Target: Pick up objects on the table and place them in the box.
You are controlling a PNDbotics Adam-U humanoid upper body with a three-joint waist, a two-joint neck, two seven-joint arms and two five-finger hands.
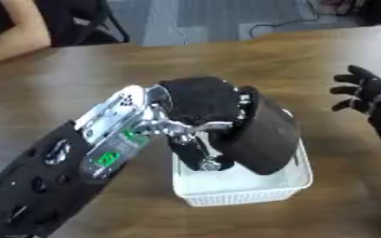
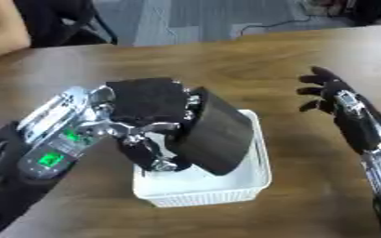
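Left eye view: left robot hand (image 1: 202,104) and its dark cylinder (image 1: 263,135) cover the white box (image 1: 242,193).

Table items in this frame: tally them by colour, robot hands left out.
Black: 1, the cylinder that the left robot hand holds over the basket.
White: 1, the basket.
Total: 2.
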